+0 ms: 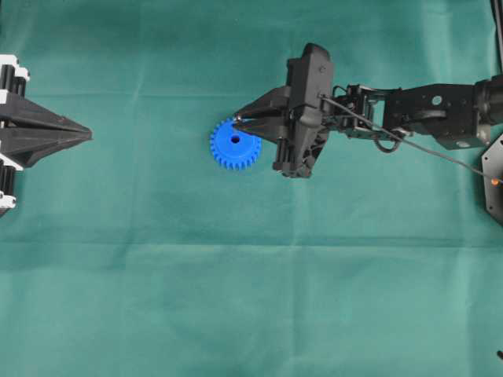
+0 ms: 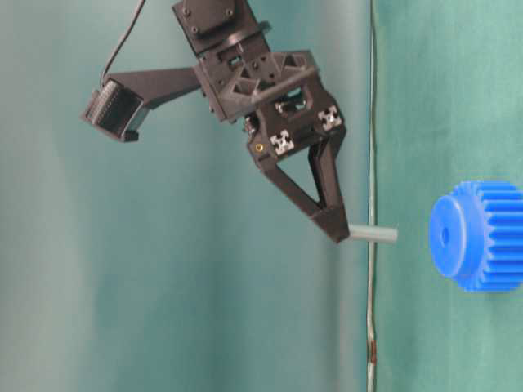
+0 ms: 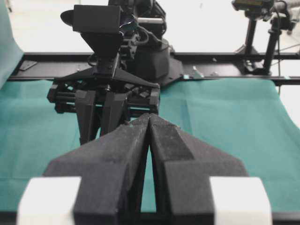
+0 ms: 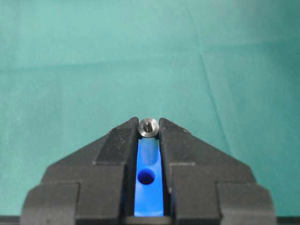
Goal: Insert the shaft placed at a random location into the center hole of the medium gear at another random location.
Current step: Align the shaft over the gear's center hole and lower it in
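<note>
Table-level view shows the right gripper (image 2: 337, 229) pinching the shaft (image 2: 373, 234) above the medium gear (image 2: 482, 237) mid-cloth, its center hole (image 4: 146, 177) empty; left gripper (image 3: 149, 123) pressed together, idle.

overhead view: looks straight down on the green cloth (image 1: 157, 298), from far off; the medium gear (image 1: 235, 143) lies just above centre.
table-level view: low and close, turned sideways, so the cloth stands along the right edge with the gear at right.
left wrist view: looks along the left gripper (image 3: 149, 123) toward the right arm's base.
right wrist view: very near, between the right gripper (image 4: 149, 127) fingers, down onto cloth.
shared: gear, shaft (image 2: 373, 234) and right gripper.
</note>
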